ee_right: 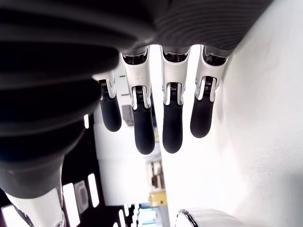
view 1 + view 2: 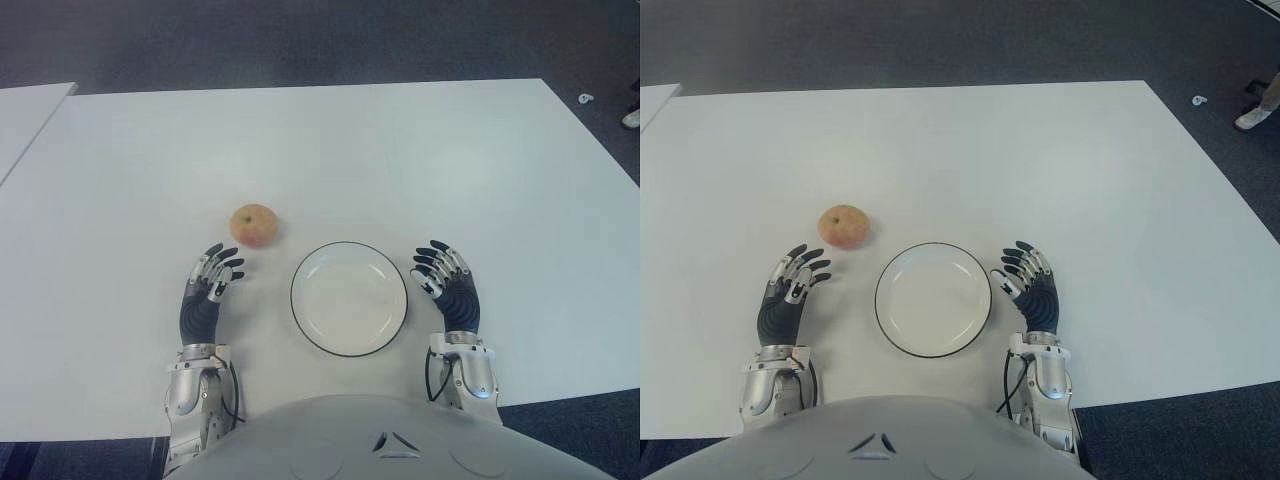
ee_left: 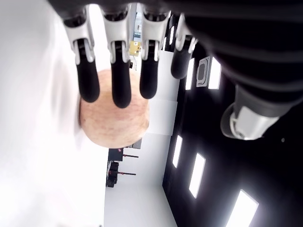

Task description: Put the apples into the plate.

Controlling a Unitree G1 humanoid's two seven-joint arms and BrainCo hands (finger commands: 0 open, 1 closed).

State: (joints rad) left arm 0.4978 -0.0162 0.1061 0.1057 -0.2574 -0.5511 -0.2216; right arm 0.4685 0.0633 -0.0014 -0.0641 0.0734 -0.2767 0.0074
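Apple [image 2: 254, 225] beside empty plate [image 2: 303, 315]

bench [image 2: 330, 150]: broad, white, plain-topped; its far edge runs across the upper part of the eye views, its right edge slants down toward the near right corner
second bench [image 2: 25, 110]: white, a corner of it shows at the far left, parted from the main one by a narrow gap
floor [image 2: 300, 40]: dark grey-blue carpet beyond the far edge and along the right side
small white object [image 2: 585, 98]: lies on the carpet, off the far right corner of the bench
shoe [image 2: 631, 118]: pale, at the right border, on the carpet
ceiling lights [image 3: 196, 175]: bright rectangular panels against a dark ceiling, seen in the left wrist view
light: even, soft shadows on the white top
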